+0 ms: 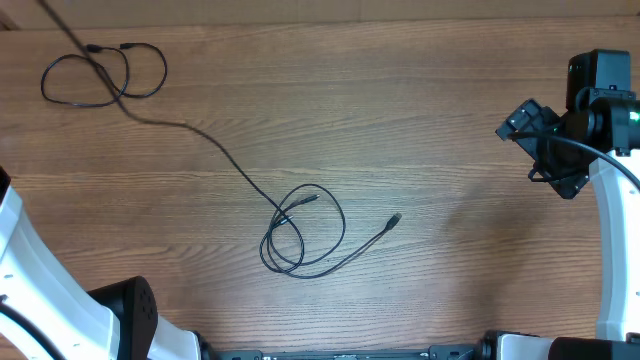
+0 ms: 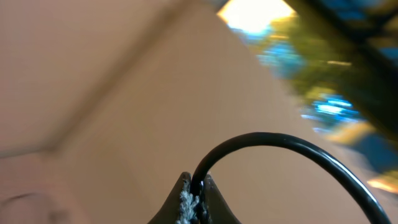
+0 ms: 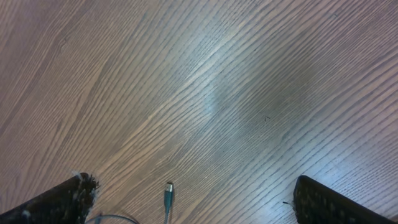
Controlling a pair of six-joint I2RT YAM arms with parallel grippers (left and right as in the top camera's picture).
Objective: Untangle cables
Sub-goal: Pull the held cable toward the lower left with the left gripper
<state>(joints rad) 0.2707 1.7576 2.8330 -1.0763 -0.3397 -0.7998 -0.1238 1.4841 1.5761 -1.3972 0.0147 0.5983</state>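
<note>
A long thin black cable runs from the top left corner of the overhead view down to a tangle of loops at the table's middle. One plug end lies to the right of the loops, and another lies on top of them. A second looped black cable lies at the far left. My left gripper is shut on a black cable, raised and out of the overhead view. My right gripper is open and empty, well to the right of the loops. Its wrist view shows the plug end between its fingers.
The wooden table spans the whole overhead view. The left arm's white link crosses the bottom left corner. The right arm's white link stands at the right edge.
</note>
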